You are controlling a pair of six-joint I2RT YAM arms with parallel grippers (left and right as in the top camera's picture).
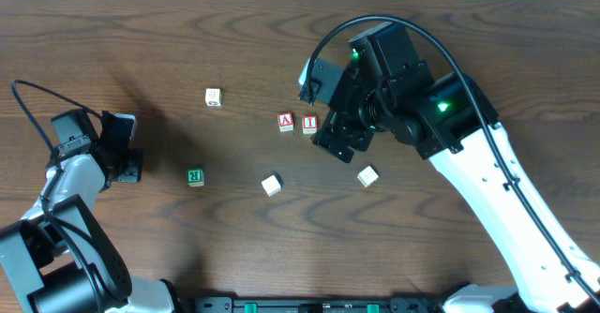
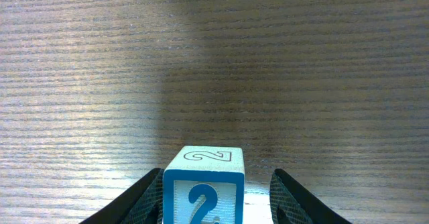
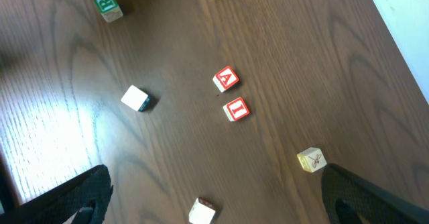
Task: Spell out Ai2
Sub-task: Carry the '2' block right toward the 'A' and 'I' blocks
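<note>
A red "A" block (image 1: 286, 122) and a red "I" block (image 1: 309, 124) lie side by side at the table's middle; both also show in the right wrist view, the "A" block (image 3: 226, 79) and the "I" block (image 3: 236, 109). A blue "2" block (image 2: 204, 187) stands on the table between the fingers of my left gripper (image 2: 216, 198). The left finger is against it and a gap shows at the right finger. In the overhead view my left gripper (image 1: 125, 154) is at the far left and hides the block. My right gripper (image 1: 342, 137) is open and empty, held high just right of the "I" block.
Loose blocks lie around: a green one (image 1: 195, 176), a white one (image 1: 272, 185), another white one (image 1: 367, 175), and a pale one (image 1: 214, 96) further back. A yellowish block (image 3: 312, 159) shows near my right gripper's finger. Bare wood lies ahead of my left gripper.
</note>
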